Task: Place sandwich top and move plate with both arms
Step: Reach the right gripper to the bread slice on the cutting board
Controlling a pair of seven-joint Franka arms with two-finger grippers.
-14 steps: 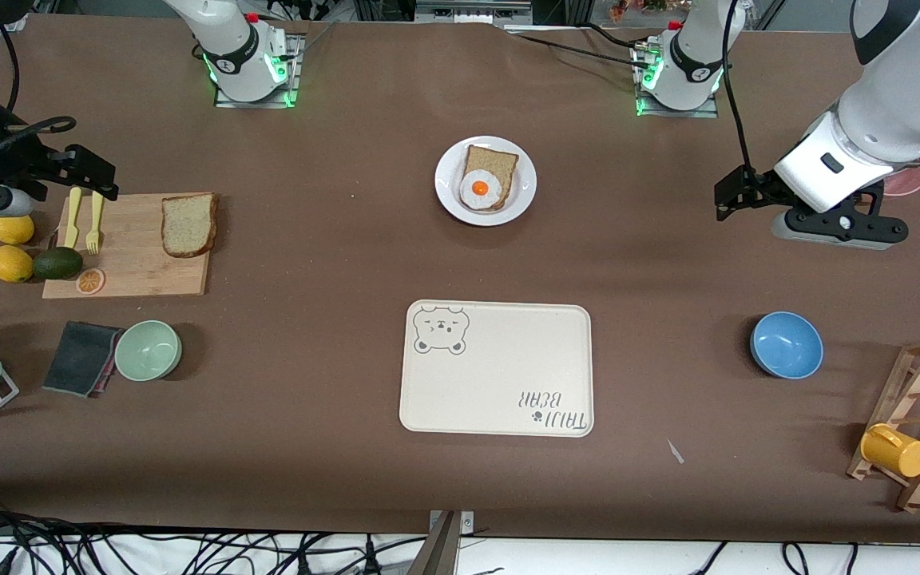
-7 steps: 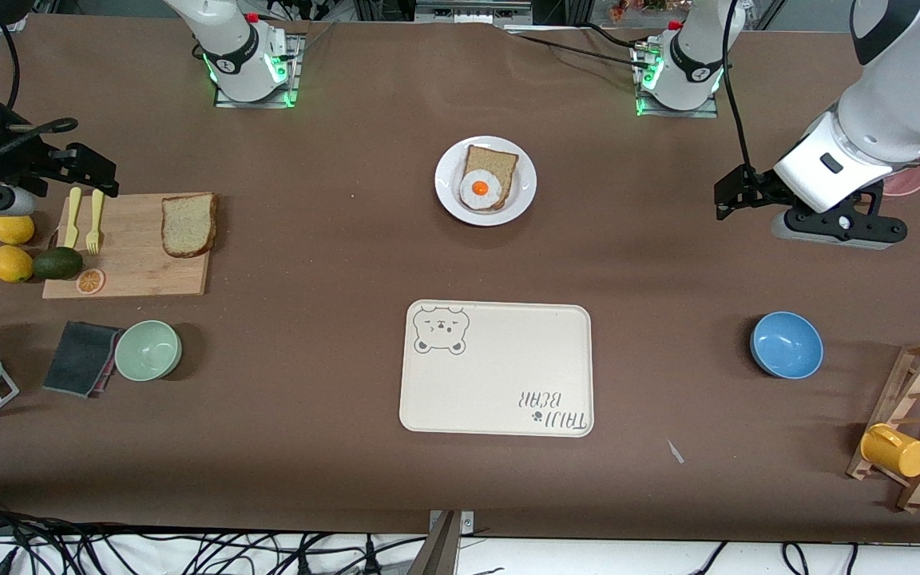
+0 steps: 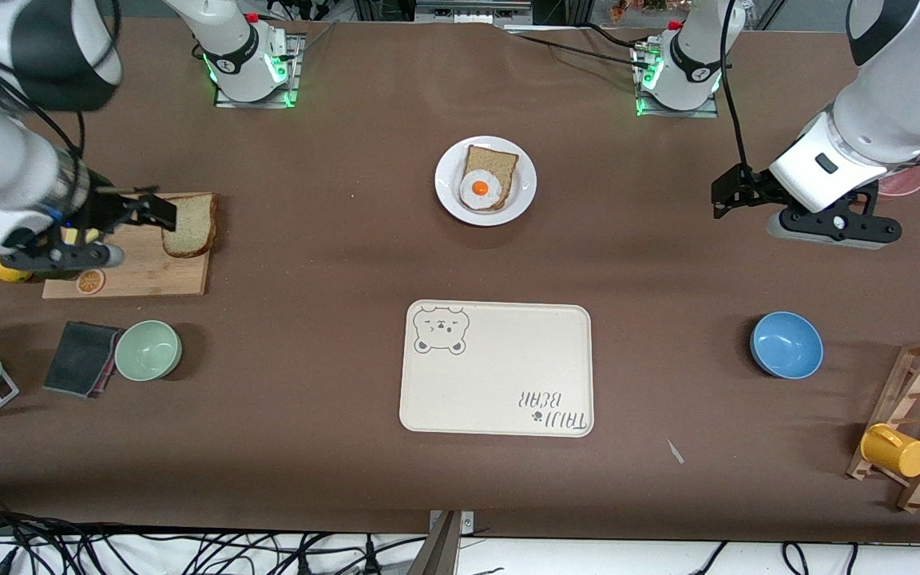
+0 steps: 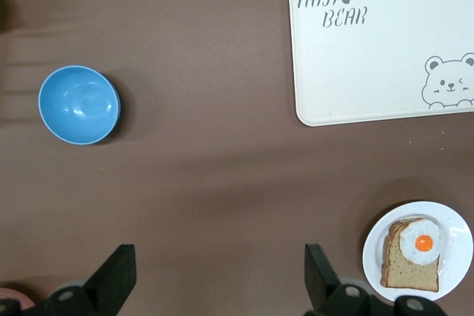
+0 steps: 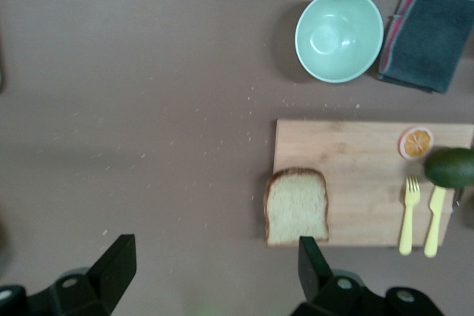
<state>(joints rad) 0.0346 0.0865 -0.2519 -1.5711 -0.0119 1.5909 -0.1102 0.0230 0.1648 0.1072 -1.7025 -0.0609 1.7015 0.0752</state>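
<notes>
The right gripper (image 3: 158,212) is hanging wide open over the cutting board (image 3: 136,267), just beside the sandwich top (image 3: 189,224) — lining up for a pick. Toward the left arm's end from the board, the plate (image 3: 449,201) is sitting with its egg slice (image 3: 485,182), and the left gripper (image 3: 727,196) is waiting — spread wide, empty.

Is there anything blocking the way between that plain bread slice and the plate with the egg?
Nothing visible: only bare table lies between the sandwich top on its cutting board and the plate.
</notes>
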